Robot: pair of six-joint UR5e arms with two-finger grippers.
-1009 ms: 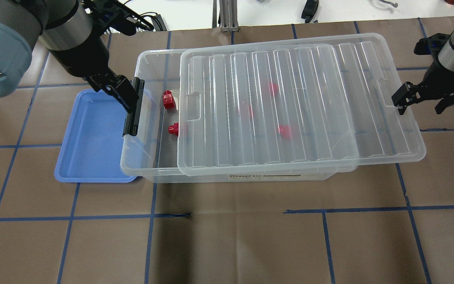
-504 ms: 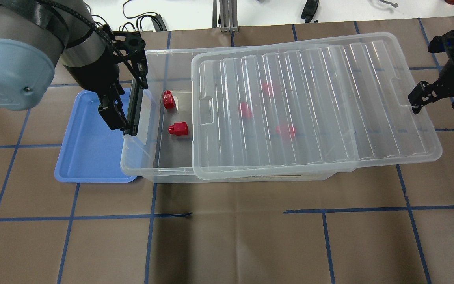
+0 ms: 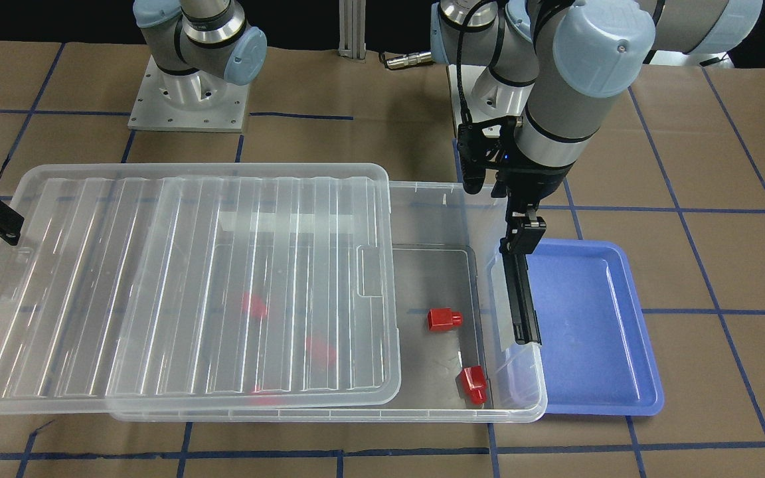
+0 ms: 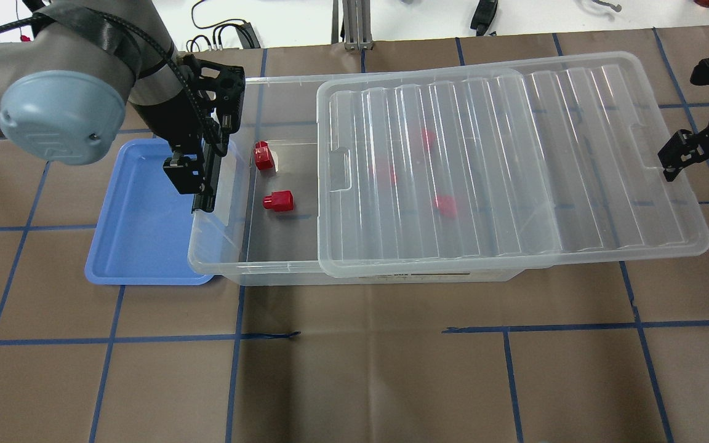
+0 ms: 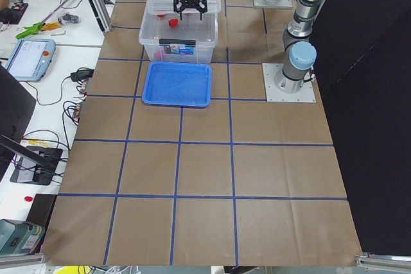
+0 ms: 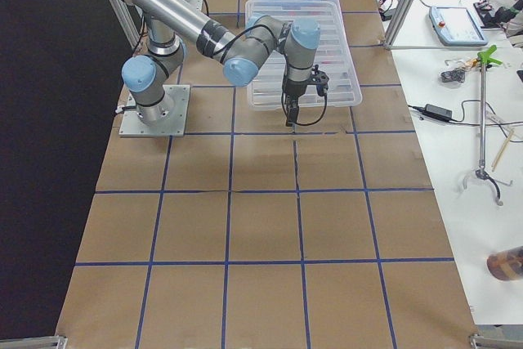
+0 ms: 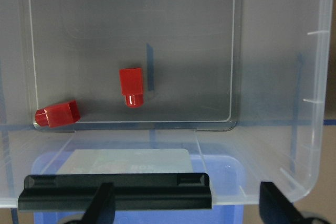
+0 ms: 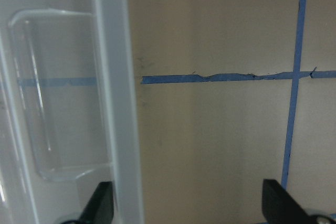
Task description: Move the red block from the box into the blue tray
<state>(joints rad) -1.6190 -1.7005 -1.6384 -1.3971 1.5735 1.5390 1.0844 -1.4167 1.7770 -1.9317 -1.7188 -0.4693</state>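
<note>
The clear box (image 4: 219, 261) lies mid-table with its ribbed lid (image 4: 502, 166) slid off toward my right. Two red blocks (image 4: 263, 155) (image 4: 278, 201) lie uncovered at its left end, also in the left wrist view (image 7: 131, 85) (image 7: 56, 114). Others show blurred under the lid (image 4: 445, 206). The blue tray (image 4: 139, 215) is empty and touches the box's left end. My left gripper (image 4: 191, 178) is open above the black latch bar (image 7: 115, 191). My right gripper (image 4: 677, 157) is open at the lid's right edge (image 8: 113, 103).
Brown paper with a blue tape grid (image 4: 237, 335) covers the table. A metal post (image 4: 354, 24) and cables (image 4: 231, 31) stand past the far edge. The arm bases (image 3: 186, 99) sit behind the box in the front-facing view.
The lid has slid further right along with my right gripper, uncovering more of the box's left end. My left gripper has turned and moved over the latch bar.
</note>
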